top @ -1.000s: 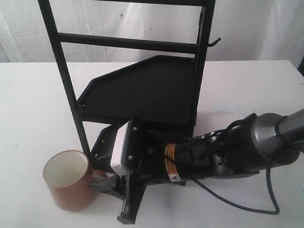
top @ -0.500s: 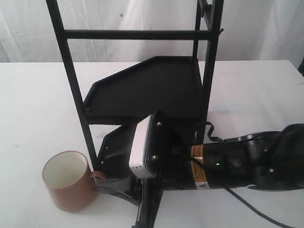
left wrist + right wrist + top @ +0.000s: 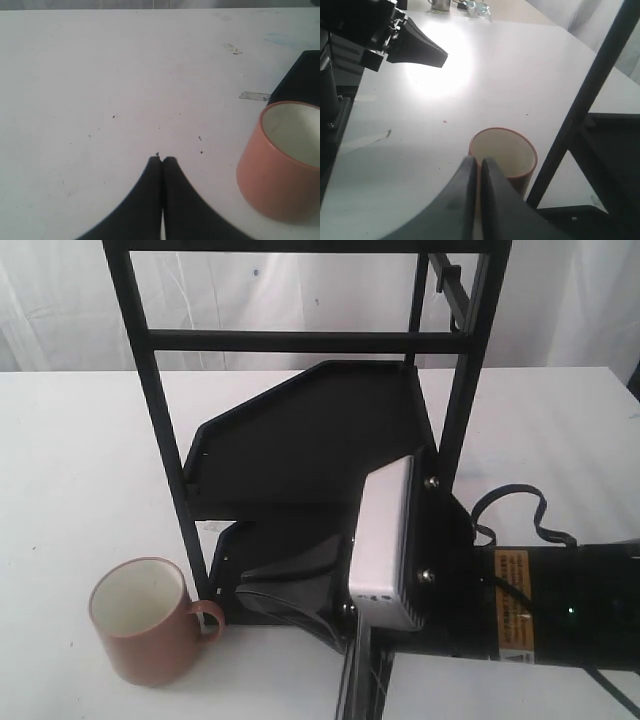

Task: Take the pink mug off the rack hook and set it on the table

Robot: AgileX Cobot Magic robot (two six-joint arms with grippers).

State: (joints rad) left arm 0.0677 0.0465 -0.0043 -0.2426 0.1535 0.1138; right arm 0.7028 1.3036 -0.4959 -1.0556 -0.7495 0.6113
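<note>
**Status.** The dusty pink ceramic mug, cream-white inside, stands upright on the white flat bench. It is just beside the left post of the tall black metal frame rack. Its loop handle points toward the right arm. Nothing grips it, so placement appears complete.

**Pincer state.**
- The right pincer has its fingers pressed together and holds nothing. It is near the mug rim but apart from it.
- The left pincer is likewise closed and empty, low over bare bench with the mug off to one side.

**Hazards.**
1. The right pincer is close to the handle. A sideways or forward move could clip the handle and tip or slide the mug.
2. The right arm lies in front of the rack's lower frame. A careless lift could strike the post or shelf and jolt the rack against the mug.
3. The mug nearly touches the post, so any rack shift could reach it.
</note>
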